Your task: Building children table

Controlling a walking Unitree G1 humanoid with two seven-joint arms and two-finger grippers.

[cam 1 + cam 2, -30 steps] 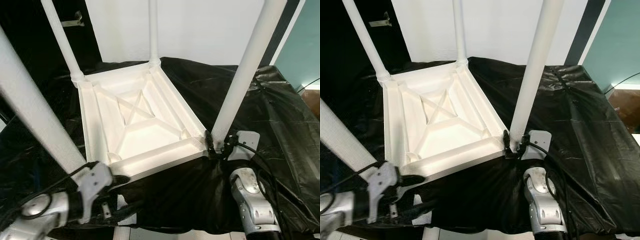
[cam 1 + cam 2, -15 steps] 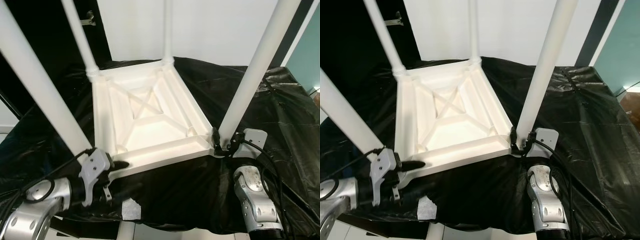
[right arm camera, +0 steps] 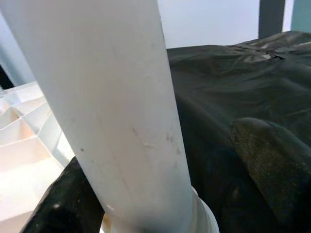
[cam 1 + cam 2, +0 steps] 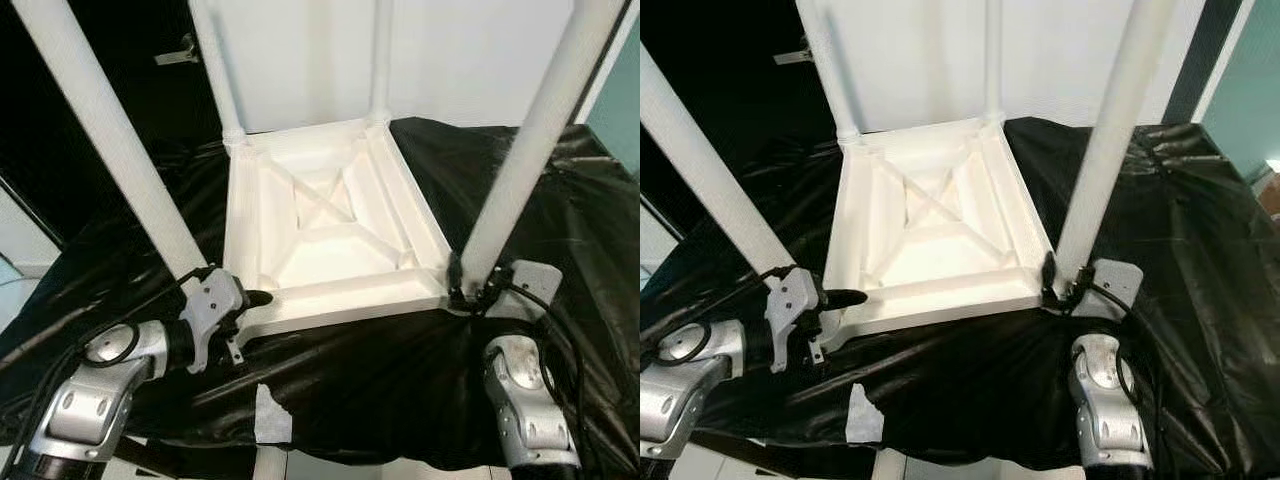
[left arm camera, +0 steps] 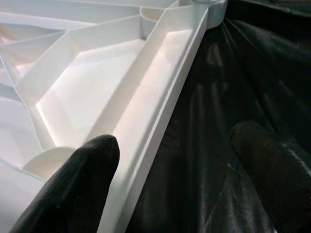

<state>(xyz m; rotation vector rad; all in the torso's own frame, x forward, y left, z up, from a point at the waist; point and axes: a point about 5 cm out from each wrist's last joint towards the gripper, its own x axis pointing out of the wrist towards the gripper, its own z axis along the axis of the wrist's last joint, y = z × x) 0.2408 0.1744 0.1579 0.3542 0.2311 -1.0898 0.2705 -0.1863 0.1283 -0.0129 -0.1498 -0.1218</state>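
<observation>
A white children's table (image 4: 330,230) lies upside down on a black plastic sheet (image 4: 570,230), its four legs pointing up. My left gripper (image 4: 252,303) is at the near left corner, below the near left leg (image 4: 110,140). In the left wrist view it is open (image 5: 175,141), one finger over the table's ribbed inside and the other over the sheet, with the front rim (image 5: 160,111) between them. My right gripper (image 4: 466,292) is shut around the base of the near right leg (image 4: 520,170); this leg (image 3: 126,111) stands between the fingers (image 3: 262,155).
The two far legs (image 4: 215,70) rise before a white wall (image 4: 450,50). A dark opening (image 4: 30,150) lies to the left. A pale tape patch (image 4: 268,415) sits on the sheet's near edge, where the covered surface drops off.
The whole picture has shifted as the camera moved, and the table now sits further right in view. Both grippers remain at their corners of the table.
</observation>
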